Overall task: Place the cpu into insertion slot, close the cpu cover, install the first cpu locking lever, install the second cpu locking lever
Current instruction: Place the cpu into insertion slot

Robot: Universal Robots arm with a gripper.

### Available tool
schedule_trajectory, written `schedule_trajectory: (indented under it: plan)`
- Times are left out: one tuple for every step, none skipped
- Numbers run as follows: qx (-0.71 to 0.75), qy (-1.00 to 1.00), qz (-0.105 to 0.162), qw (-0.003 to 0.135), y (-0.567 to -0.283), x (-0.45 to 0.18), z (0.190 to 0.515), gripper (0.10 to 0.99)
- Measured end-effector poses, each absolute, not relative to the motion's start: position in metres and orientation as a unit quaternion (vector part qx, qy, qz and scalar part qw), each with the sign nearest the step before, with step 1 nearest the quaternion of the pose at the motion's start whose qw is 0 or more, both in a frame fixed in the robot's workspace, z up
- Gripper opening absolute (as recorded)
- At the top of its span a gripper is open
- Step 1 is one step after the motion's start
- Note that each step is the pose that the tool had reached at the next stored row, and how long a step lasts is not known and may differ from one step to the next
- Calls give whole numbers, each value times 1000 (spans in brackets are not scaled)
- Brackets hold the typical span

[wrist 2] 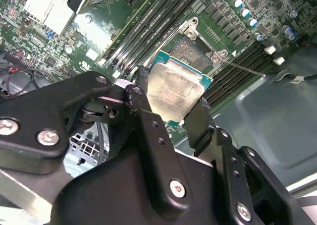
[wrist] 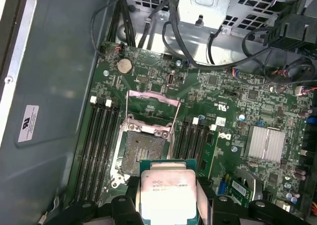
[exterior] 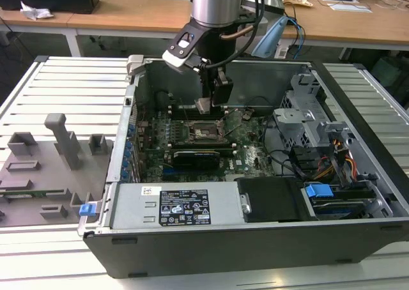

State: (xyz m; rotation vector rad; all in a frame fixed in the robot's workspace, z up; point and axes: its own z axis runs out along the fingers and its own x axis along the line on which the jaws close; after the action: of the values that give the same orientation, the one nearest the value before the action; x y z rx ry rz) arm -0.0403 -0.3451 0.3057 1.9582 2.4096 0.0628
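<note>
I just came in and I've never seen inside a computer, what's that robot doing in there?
The robot arm's end effector is gripping the cpu, a flat silver square, and holding it over the insertion slot on the green board inside the open computer case. The slot is empty, and the cpu cover stands flipped up. So the chip is not in yet.

The cpu (wrist 2: 176, 88) had a dull silver metal top. The tool (wrist 2: 172, 93) was matt black with shiny screws. The insertion slot (wrist: 141, 153) was dark, framed in grey metal, on a glossy green circuit board (wrist: 223, 116). The worktop (exterior: 70, 85) was ribbed pale metal.
</note>
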Motion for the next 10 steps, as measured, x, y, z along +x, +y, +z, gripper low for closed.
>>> schedule_trajectory:
  plan:
    - [631, 775, 20, 18, -345, -40, 306, 537]
    - [633, 774, 20, 18, -345, -40, 305, 537]
    - [634, 773, 20, 18, -345, -40, 305, 537]
    - [635, 772, 20, 18, -345, -40, 305, 537]
    - [636, 771, 20, 18, -345, -40, 305, 537]
    - [637, 771, 20, 18, -345, -40, 305, 537]
    - [637, 770, 20, 18, -345, -40, 305, 537]
    - [639, 769, 20, 18, -345, -40, 304, 537]
    - [641, 767, 20, 18, -345, -40, 304, 537]
    - [642, 766, 20, 18, -345, -40, 304, 537]
